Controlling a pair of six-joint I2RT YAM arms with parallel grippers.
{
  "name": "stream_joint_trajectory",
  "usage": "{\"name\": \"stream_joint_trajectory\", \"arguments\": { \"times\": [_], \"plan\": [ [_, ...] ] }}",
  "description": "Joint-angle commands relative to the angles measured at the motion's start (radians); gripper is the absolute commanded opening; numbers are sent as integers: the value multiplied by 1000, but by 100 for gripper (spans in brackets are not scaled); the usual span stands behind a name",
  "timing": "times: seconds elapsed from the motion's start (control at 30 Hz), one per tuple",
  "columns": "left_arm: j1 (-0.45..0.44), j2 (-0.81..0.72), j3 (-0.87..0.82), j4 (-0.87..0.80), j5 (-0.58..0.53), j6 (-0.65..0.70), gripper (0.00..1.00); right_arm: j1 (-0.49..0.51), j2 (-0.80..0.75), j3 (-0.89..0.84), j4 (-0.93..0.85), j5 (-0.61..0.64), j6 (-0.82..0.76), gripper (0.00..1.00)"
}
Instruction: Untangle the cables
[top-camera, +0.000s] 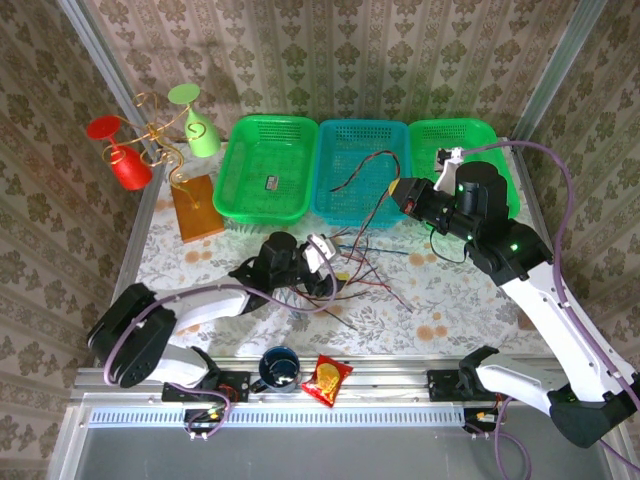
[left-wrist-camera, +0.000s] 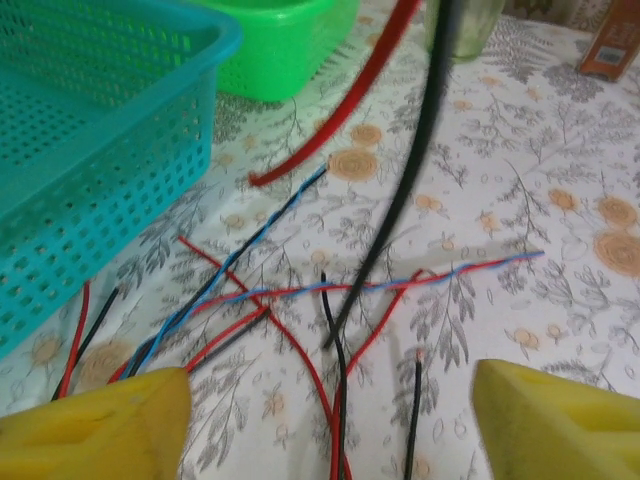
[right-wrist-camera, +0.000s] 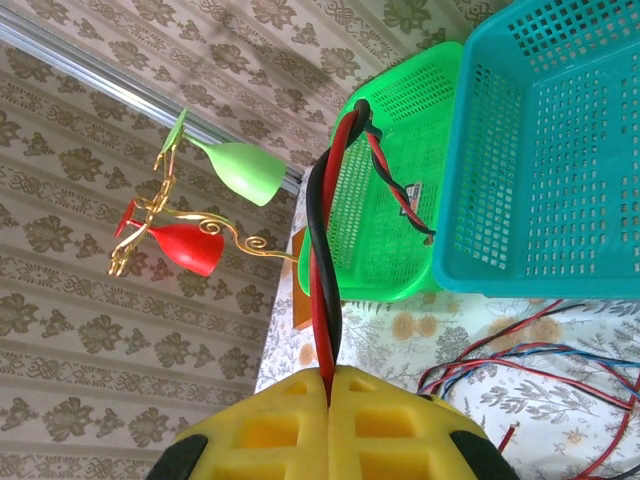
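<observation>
Standing in a row along the far side of the bench (top-camera: 450, 300) are three baskets. The left green basket (top-camera: 290, 145) holds one small dark object (top-camera: 272, 183) on its floor, too small to identify. Over the teal basket (top-camera: 340, 140) curves a twisted red and black cable (top-camera: 362, 166); I cannot tell if its free end touches the basket floor. The right green basket (top-camera: 475, 135) is partly covered by the right arm, so its content is not clear. The other cables (top-camera: 375, 265), thin red, black and blue ones, lie crossed in a loose heap on the bench just in front of the teal basket. The right wrist view makes plain the grip, which the top view leaves unclear: the right pincer (right-wrist-camera: 330, 388) is clenched on the twisted red and black cable, which rises from between the yellow pads (right-wrist-camera: 400, 430) and bends down beside the teal basket's rim. The left wrist view gives the heap from close: the left pincer (left-wrist-camera: 330, 425) is released, its yellow fingers (left-wrist-camera: 95, 425) wide apart low over the wires and grasping nothing, while a red cable (left-wrist-camera: 340, 110) and a black cable (left-wrist-camera: 420, 140), both blurred, cross the upper part. The top view adds a stand (top-camera: 195, 208) with a red glass (top-camera: 122, 160) and a green glass (top-camera: 200, 130) at the left, and a blue cup (top-camera: 279, 368) beside a snack packet (top-camera: 326, 379) at the near edge.
</observation>
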Motion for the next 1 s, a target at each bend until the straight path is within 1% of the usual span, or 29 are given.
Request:
{"name": "stream_joint_trajectory", "arguments": {
  "times": [0.0,0.1,0.17,0.27,0.3,0.33,0.4,0.5,0.57,0.7,0.8,0.87,0.9,0.97],
  "plan": [
    [-10,57,-13,246,-30,-33,64,-6,-18,-7,38,-26,28,0],
    [-21,104,-8,331,-36,-77,54,-6,-28,-19,36,-31,34,0],
    [-30,109,-2,337,-37,-89,42,-6,-36,-31,36,-29,36,0],
    [-35,85,-14,318,-41,-114,17,-6,-44,-49,35,-26,36,0],
    [-35,70,-20,306,-37,-123,7,-7,-45,-55,36,-27,37,0],
    [-34,52,-27,290,-28,-121,0,-8,-45,-63,36,-28,37,0],
    [-33,9,-33,242,-26,-134,0,-10,-45,-78,34,-27,36,0],
    [-30,-77,-7,73,-15,-139,0,-14,-47,-105,24,-12,28,0],
    [-26,-139,26,-89,1,-142,0,-18,-43,-123,6,3,21,0],
    [-8,-251,140,-480,104,-142,0,-20,-11,-160,-30,13,7,0],
    [11,-289,249,-778,185,-151,0,-19,21,-199,-15,-15,13,0],
    [15,-300,321,-962,203,-153,0,-19,49,-229,5,-45,17,0],
    [15,-305,343,-1017,212,-159,0,-19,64,-244,17,-57,20,0],
    [17,-320,379,-1083,243,-195,0,-18,105,-279,48,-91,25,4]
  ]
}}
